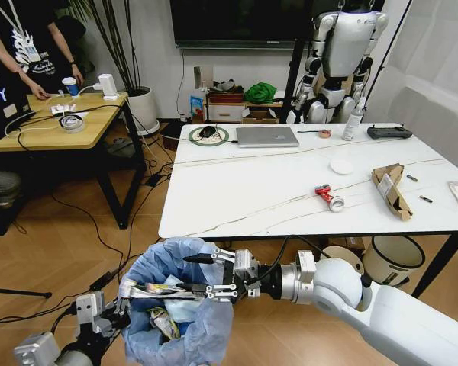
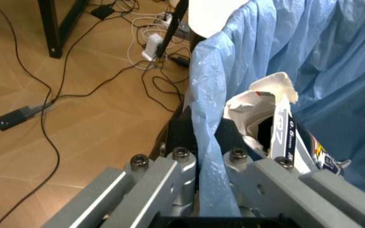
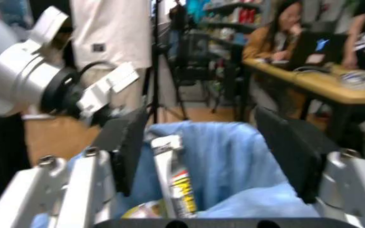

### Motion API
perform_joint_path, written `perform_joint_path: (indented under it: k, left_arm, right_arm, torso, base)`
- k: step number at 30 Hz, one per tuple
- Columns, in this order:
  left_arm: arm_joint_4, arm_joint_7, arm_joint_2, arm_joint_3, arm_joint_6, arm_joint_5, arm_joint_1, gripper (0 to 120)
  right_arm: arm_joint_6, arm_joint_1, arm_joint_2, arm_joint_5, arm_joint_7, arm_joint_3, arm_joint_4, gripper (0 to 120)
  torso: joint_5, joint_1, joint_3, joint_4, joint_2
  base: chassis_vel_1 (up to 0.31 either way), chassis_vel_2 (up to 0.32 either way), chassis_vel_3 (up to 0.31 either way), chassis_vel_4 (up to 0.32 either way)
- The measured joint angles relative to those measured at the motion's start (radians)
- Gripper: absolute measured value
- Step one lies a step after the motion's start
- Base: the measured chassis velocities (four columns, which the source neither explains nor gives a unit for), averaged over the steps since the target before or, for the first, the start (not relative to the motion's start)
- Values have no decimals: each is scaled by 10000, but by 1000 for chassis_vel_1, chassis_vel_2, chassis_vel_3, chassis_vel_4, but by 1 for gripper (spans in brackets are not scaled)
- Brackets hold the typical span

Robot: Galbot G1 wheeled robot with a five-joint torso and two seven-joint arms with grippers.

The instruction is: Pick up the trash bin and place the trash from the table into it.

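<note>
Our right gripper [image 1: 208, 276] hung over the mouth of the trash bin [image 1: 177, 313], its fingers [image 3: 124, 142] spread wide and empty; our left gripper [image 2: 205, 142] pinched the bin's blue bag at the rim, holding it off the floor, in front of the table [image 1: 252, 191]; inside lay a torn pen box [image 2: 268, 118] and a wrapper [image 3: 181, 187], the rest too crumpled to name; on the table remained a crushed red can [image 1: 328, 197], a white lid [image 1: 341, 165] and torn cardboard [image 1: 391, 189].
</note>
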Motion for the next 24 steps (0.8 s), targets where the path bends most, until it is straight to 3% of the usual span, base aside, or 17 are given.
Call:
perform_joint_path:
  k: [2,5,7,8,10,12,14,23,24]
  left_arm:
    - [28,5,3,2,0,28,0,0]
    - [117,25,23,33,1,77,-103,0]
    - [182,36,27,86,0,85,-211,0]
    - [182,36,27,86,0,85,-211,0]
    - [280,48,94,118,-17,119,-282,0]
    - [433,178,255,134,-143,209,-206,0]
    - [460,245,487,104,-193,174,-41,0]
    - [369,227,1032,-40,-179,-284,-507,0]
    - [369,227,1032,-40,-179,-284,-507,0]
  right_arm:
    - [0,-107,18,102,196,310,10,73]
    - [96,-788,-9,535,923,1732,-81,86]
    - [261,-1555,-92,986,808,3173,-269,94]
    - [261,-1555,-92,986,808,3173,-269,94]
    - [309,-2076,-128,1259,507,4154,-433,98]
    - [1094,-2854,13,1175,741,5536,-945,100]
    - [1811,-3430,335,882,1600,6383,-1452,100]
    - [1799,-5725,1557,300,1694,10369,-2682,100]
    - [1799,-5725,1557,300,1694,10369,-2682,100]
  torso:
    - [-1,0,0,1,0]
    - [3,0,0,2,0]
    - [0,0,0,2,0]
    - [0,0,0,2,0]
    - [0,0,0,-3,0]
    - [-9,0,-1,-4,0]
    - [6,0,0,1,0]
    - [0,0,-1,-4,1]
    - [0,0,-1,-4,1]
  base:
    - [0,0,0,0]
    - [0,0,0,0]
    - [0,0,0,0]
    - [0,0,0,0]
    - [0,0,0,0]
    - [0,0,0,0]
    - [0,0,0,0]
    - [0,0,0,0]
    - [0,0,0,0]
